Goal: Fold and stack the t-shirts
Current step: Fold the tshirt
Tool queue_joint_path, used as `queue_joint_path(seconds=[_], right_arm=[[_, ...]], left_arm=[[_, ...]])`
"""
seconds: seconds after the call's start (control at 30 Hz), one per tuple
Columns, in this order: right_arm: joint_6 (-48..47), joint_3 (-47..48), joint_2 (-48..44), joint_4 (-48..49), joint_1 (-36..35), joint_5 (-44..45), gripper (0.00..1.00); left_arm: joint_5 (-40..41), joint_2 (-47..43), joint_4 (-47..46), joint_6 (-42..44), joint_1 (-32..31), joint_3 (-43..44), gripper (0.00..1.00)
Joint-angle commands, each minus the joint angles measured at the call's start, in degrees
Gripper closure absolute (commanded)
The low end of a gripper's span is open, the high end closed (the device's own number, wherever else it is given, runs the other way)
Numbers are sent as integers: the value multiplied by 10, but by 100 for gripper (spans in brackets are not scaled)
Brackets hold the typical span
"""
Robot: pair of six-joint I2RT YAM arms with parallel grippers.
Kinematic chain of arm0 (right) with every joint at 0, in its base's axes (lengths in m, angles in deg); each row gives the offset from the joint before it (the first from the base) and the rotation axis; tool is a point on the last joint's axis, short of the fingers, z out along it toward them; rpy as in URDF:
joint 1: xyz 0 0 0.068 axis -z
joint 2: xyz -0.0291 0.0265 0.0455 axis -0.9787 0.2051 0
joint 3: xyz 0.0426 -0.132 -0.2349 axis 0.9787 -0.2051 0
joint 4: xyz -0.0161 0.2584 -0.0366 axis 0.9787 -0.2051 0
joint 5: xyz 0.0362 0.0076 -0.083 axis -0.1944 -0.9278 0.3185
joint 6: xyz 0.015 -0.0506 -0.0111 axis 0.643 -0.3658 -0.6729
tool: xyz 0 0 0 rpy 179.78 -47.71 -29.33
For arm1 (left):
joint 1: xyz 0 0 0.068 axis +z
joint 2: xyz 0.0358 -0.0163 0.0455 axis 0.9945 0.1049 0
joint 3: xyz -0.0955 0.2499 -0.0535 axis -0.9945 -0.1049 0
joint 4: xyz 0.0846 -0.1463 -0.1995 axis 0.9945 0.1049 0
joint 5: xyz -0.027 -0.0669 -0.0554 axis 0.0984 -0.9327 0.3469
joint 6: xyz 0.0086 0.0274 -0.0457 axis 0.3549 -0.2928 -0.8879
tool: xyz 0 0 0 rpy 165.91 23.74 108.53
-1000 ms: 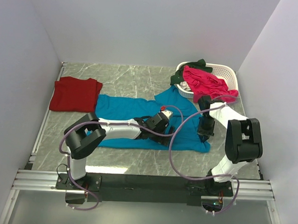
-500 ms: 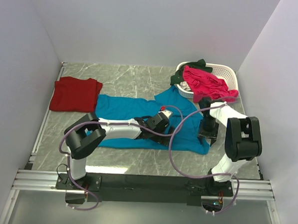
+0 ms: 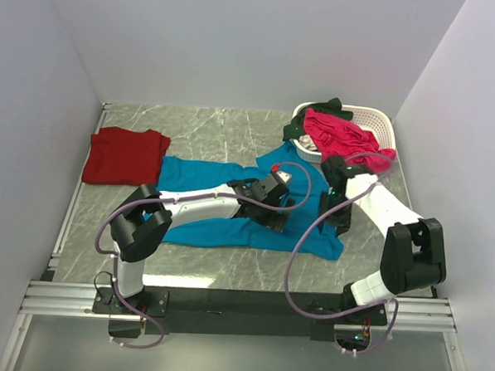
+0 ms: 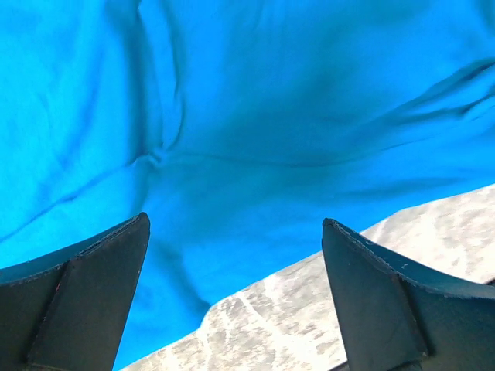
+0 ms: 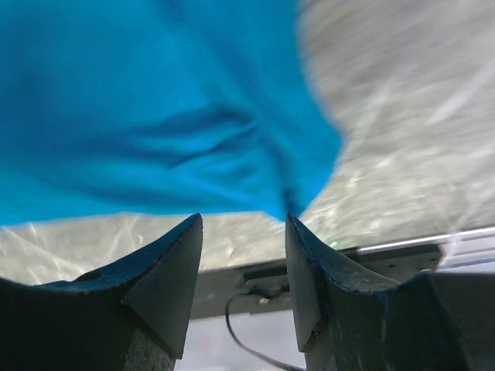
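The teal t-shirt (image 3: 200, 180) is spread across the middle of the desk (image 3: 217, 130), the dark red t-shirt (image 3: 124, 156) lies folded at the left, and the pink t-shirt (image 3: 341, 139) is left in the white basket (image 3: 375, 119). The left claw (image 4: 233, 220) is held wide open low over the teal cloth, with nothing gripped. The right claw (image 5: 242, 218) is seen parted and empty, the shirt's corner just beyond its tips. The cloth could be dragged into fresh wrinkles if either claw is swept low across it, and an uneven fold would result. Compared with a second ago, the right arm has been swung outward, and its claw opened and raised a little.
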Motion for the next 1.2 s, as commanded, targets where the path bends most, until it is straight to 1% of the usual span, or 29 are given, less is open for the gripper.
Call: queue_joint_path(seconds=[0.0,0.1,0.17,0.3,0.5,0.6,0.7,0.87,1.0,1.1,1.17], right_arm=[[28,-37,2,6,-47,-41,46],[43,-67,11,18,-59,-55,46],[45,-76,18,29,-59,-55,46],[45,-83,41,51,-58,-55,46],[52,-94,82,81,-46,-50,46],[54,-95,93,85,-36,-44,46],[53,-91,102,73,-23,-11,46],[48,-83,89,31,-7,51,44],[34,-80,82,23,21,55,43],[24,-71,85,19,29,59,43],[17,-59,75,14,30,50,43]], left_arm=[[-6,-23,22,-11,1,27,1],[0,-39,25,-19,10,13,1],[2,-55,26,-26,27,-7,1],[9,-93,11,-39,69,-92,1],[33,-168,7,-49,168,-192,1],[42,-195,-5,-49,201,-239,1],[51,-201,-13,-47,221,-274,1],[56,-205,-23,-49,231,-303,1],[53,-208,-34,-60,232,-335,1],[49,-204,-34,-70,232,-335,1],[66,-208,-23,-76,232,-327,1]])
